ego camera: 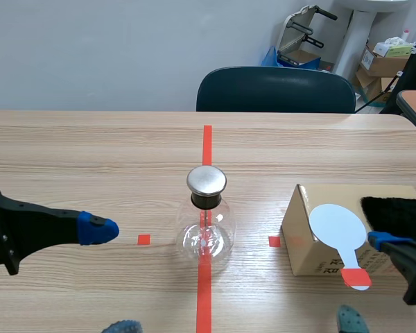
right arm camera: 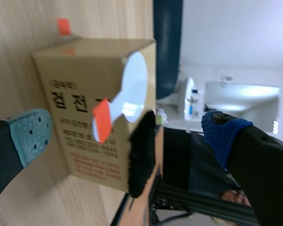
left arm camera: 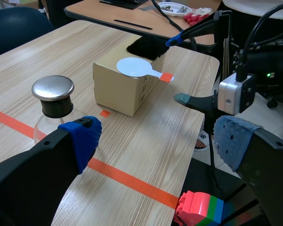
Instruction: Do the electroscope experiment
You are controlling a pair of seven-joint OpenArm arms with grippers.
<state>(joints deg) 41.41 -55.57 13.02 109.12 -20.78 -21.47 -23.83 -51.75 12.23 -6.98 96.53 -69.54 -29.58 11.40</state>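
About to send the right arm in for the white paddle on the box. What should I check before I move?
1. Right tool open: ok. In the right wrist view, the orange-red handle end of the paddle lines up with its gap.
2. Paddle graspable: ok. It lies on top of the box, with the handle end overhanging the near edge.
3. Black fur patch clear of the paddle: cannot tell. They lie close together.
4. Electroscope flask upright, metal cap on: ok.
5. Left tool clear of the flask: ok. It is open and apart from the flask.
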